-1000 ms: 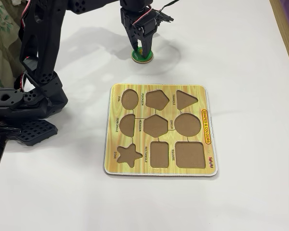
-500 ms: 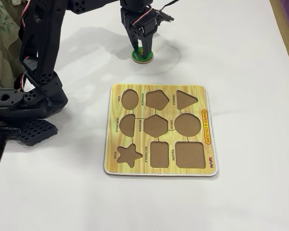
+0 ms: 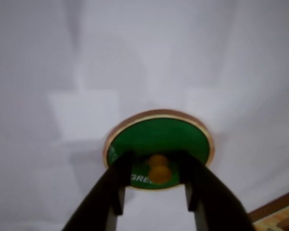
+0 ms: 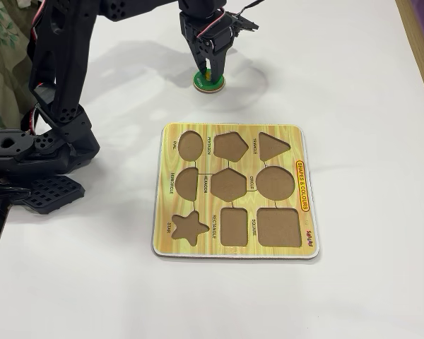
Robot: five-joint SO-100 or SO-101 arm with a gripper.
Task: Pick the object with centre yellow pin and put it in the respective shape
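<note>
You are working on a plain white table (image 4: 367,85) that fills nearly all of the fixed view, with a strip of wooden edging at the far right and a bit of leafy patterned cloth at the top left corner. The yellow wood-grain puzzle board (image 4: 233,131) lies flat near the middle of the table, its brown recesses all empty; the circle cutout (image 4: 275,183) sits in the middle row at the right in that view, next to the hexagon. In the wrist view only a corner of the board (image 3: 279,219) shows at the lower right. Nothing lies between the board and the green disc (image 4: 209,82), which rests on the bare table well apart from the board, beyond its top edge in the fixed view. The arm's black base (image 4: 35,162) stands at the left of the table, and the arm reaches up and across so that the gripper (image 4: 209,73) points straight down onto the disc. In the wrist view you see the gripper (image 3: 155,192) with its two dark fingers (image 3: 116,185) set narrowly on either side of the yellow knob (image 3: 159,169) at the middle of the green disc (image 3: 159,137); whether they already press on the knob you cannot tell. The disc lies flat on the table.
</note>
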